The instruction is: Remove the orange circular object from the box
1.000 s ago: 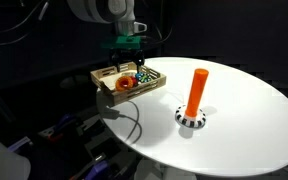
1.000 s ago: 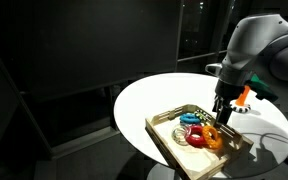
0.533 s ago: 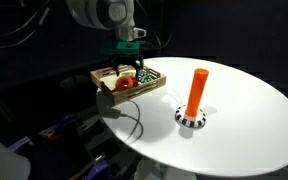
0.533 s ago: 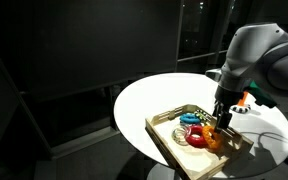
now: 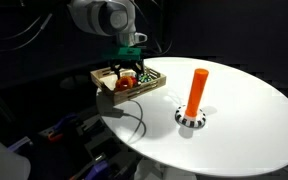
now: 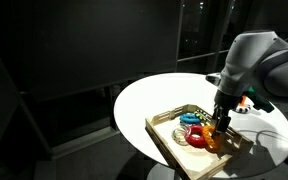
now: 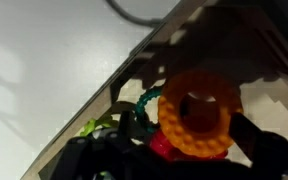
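Robotiq's dark pincer (image 6: pixel 221 120) hung low inside the shallow light-wood box (image 6: pixel 162 138), jaws seemingly spread either side of the small flat orange ring (image 7: pixel 214 128). They were not gripping it. That ring lay in the box, crowded by a red piece (image 7: pixel 162 146) and a teal ring (image 7: pixel 144 100). Closing off-centre could squirt it aside. It could also pinch the red neighbour and drag both out.
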`<state>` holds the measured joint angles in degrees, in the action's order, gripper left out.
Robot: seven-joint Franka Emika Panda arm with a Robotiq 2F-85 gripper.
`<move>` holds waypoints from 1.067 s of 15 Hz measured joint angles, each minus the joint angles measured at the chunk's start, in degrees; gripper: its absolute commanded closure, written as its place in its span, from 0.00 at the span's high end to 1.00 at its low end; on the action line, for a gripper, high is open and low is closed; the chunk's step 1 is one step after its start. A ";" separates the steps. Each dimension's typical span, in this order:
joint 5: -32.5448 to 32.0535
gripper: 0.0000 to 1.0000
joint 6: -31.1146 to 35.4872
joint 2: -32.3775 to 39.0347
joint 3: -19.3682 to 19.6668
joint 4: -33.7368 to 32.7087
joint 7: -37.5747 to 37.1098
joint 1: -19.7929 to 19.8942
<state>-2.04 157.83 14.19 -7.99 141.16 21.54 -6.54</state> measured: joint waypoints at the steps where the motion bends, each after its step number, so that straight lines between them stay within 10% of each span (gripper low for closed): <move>1: -0.12 0.93 0.25 0.27 0.00 0.00 0.00 0.10; 3: -0.37 0.78 0.53 0.76 0.00 0.00 0.00 0.28; 16: -0.52 0.61 0.76 2.15 0.00 -0.01 -0.01 0.60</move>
<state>-2.56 158.59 16.34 -7.99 141.15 21.54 -5.94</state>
